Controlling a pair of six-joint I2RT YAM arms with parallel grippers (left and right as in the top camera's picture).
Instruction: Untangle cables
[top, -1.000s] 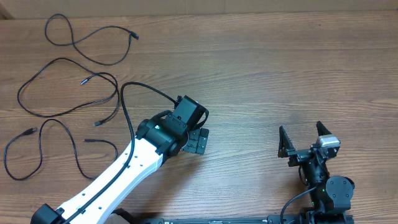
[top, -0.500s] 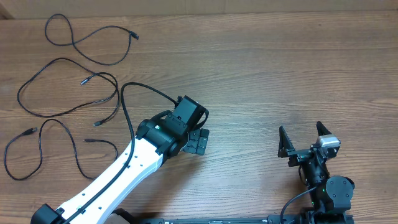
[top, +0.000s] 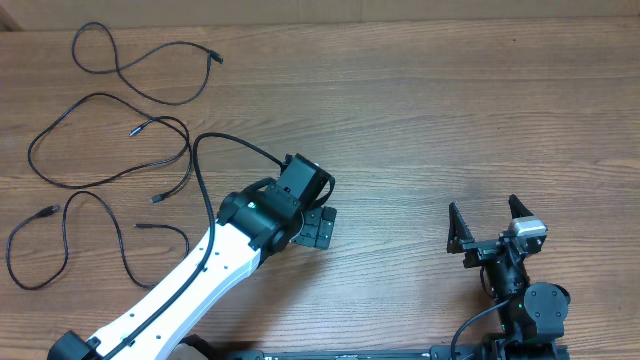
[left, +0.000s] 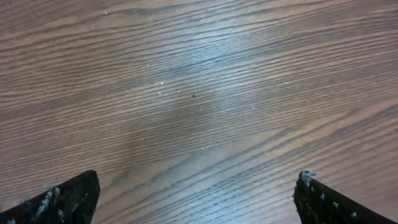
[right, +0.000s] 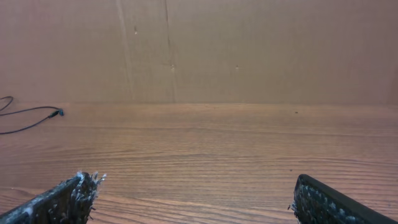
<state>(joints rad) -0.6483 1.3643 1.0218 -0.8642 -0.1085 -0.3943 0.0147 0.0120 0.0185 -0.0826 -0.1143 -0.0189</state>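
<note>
The left gripper (top: 318, 226) is being held open at centre, the right gripper (top: 490, 228) open at 4 o'clock. The cables (top: 133, 131) are being seen as three separate strands at 10 o'clock.

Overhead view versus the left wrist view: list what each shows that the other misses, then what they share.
Only overhead: three cables lying apart from one another at the left end of the table, the left arm, the right arm and the right pincer, open. Only left wrist: a close look at the wood grain under the left pincer, whose fingertips stand wide apart with nothing between them. Both: the table and the left pincer.
</note>
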